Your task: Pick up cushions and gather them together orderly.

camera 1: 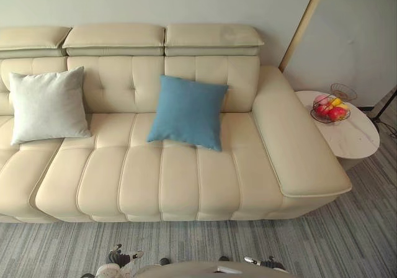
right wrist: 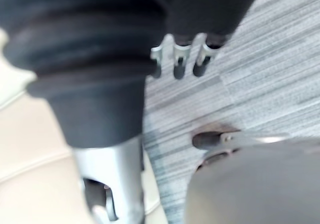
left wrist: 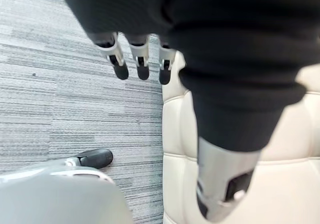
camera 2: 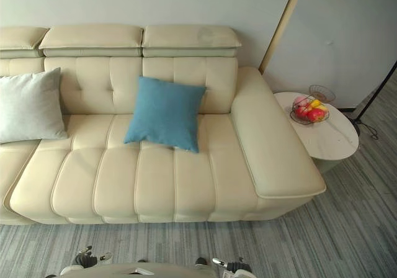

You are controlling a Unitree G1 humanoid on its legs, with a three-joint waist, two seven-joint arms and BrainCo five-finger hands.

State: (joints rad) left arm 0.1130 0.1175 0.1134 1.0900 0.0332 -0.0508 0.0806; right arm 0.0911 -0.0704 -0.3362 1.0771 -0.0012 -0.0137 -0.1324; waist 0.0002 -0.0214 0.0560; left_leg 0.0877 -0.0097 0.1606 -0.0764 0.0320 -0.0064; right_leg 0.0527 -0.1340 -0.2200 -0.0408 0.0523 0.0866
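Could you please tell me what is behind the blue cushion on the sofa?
The blue cushion leans on the cream sofa's tufted backrest, its lower edge on the seat. The backrest patch and seat crease directly behind it are covered, so anything tucked there is hidden.

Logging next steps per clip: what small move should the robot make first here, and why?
Probably raise the left hand and right hand toward the blue cushion. It leans on the sofa backrest straight ahead, apart from the pale grey cushion further left, and both hands hang open, empty, over the carpet.
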